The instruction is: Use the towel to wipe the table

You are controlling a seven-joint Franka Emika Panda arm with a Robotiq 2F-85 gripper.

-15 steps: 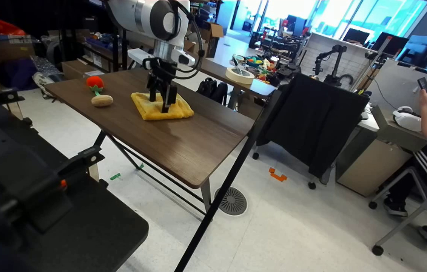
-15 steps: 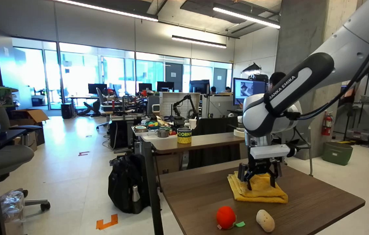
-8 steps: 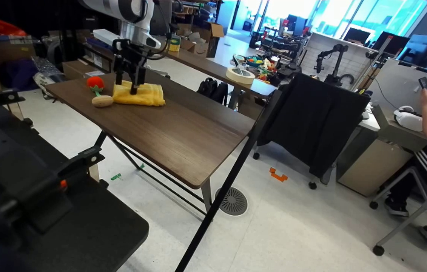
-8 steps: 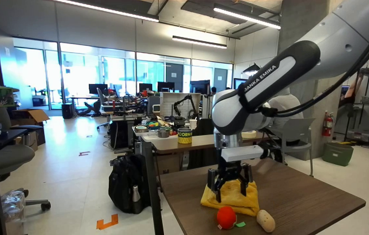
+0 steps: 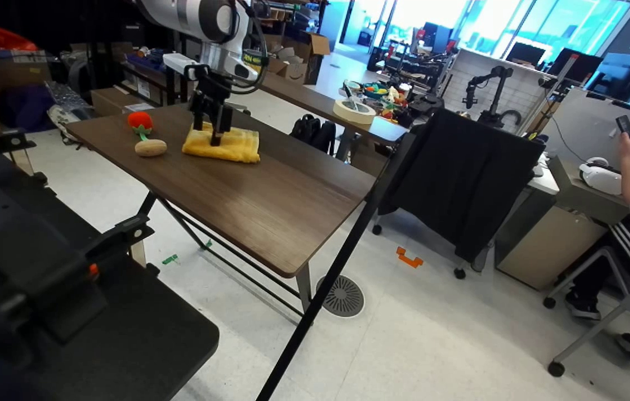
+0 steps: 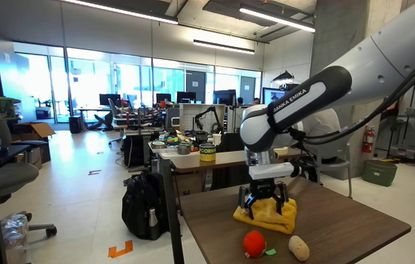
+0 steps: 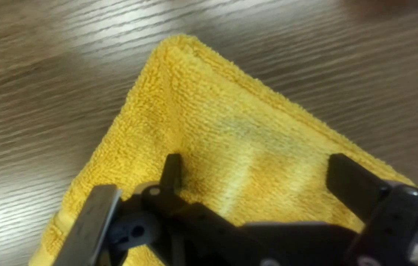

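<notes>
Your gripper (image 6: 265, 215) stands with its fingers spread apart, tips down on the yellow towel (image 7: 231, 151), which lies rumpled directly beneath it and reaches past both fingertips. Below gripper and towel is the brown table (image 6: 345, 218). Near the gripper, clear of the towel, sit a red round object (image 6: 254, 244) and a tan rounded object (image 6: 298, 248).

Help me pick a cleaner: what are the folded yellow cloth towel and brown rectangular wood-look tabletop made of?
Towel: apparently matte terry, perhaps cotton, given its looped pile.
Tabletop: satin laminate or wood, uncertain which, given grain lines and soft glare.
</notes>
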